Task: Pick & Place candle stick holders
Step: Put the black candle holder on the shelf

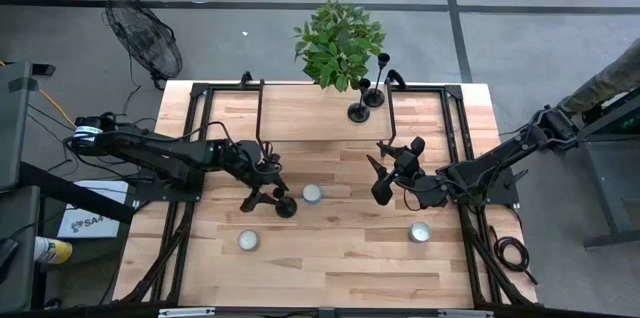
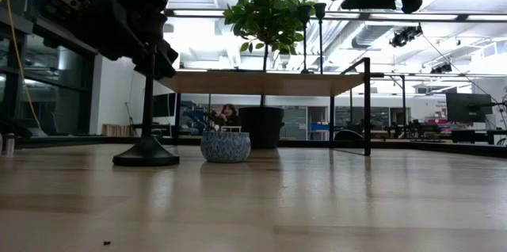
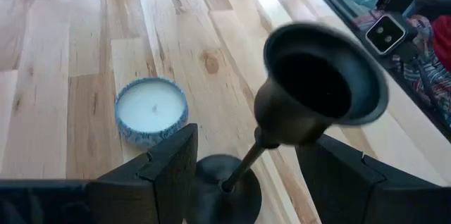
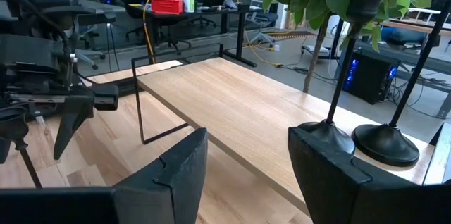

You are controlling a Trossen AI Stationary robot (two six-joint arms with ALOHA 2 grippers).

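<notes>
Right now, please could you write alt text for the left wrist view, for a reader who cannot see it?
A black metal candlestick holder with a bell-shaped cup stands on its round base on a light wooden table, its thin stem between the two open dark fingers of the left gripper. Beside it sits a short white candle in a blue patterned tin.

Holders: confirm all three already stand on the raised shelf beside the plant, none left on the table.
Wrong. Only two holders stand on the shelf beside the plant. The third holder is on the table, its stem between the left pincer's fingers; the high view shows it.
</notes>
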